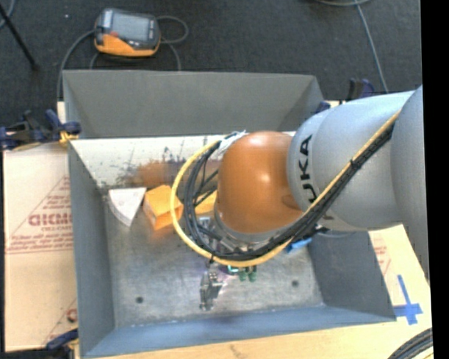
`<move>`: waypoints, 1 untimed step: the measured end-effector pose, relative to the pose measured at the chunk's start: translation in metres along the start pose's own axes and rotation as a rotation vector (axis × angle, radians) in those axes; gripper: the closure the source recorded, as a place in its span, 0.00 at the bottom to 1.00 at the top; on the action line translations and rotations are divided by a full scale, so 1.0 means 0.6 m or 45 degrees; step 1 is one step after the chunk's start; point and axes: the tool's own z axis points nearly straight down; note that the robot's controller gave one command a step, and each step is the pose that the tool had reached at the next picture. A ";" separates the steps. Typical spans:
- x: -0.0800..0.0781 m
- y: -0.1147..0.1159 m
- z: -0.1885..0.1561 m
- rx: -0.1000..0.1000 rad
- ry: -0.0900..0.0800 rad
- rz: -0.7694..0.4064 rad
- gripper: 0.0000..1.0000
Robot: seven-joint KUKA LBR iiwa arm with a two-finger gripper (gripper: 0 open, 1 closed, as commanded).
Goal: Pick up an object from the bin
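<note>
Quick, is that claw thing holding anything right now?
Gripper: cannot be told; it hangs low over the floor of the bin, apart from the yellow block.

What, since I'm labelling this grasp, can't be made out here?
Camera view:
Tool: blurred, small; whether it holds anything is unclear.
Orange block: right end behind cables.
Yellow thing: mostly under the orange cover.
Bin floor under the arm: hidden.

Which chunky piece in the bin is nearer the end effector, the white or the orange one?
The orange block, just right of the white wedge. The end effector sits lower right of both, so the wedge is farther off.
</note>
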 end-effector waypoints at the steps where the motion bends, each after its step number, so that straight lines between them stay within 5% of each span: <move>1: -0.003 -0.001 -0.007 -0.002 -0.010 0.005 0.00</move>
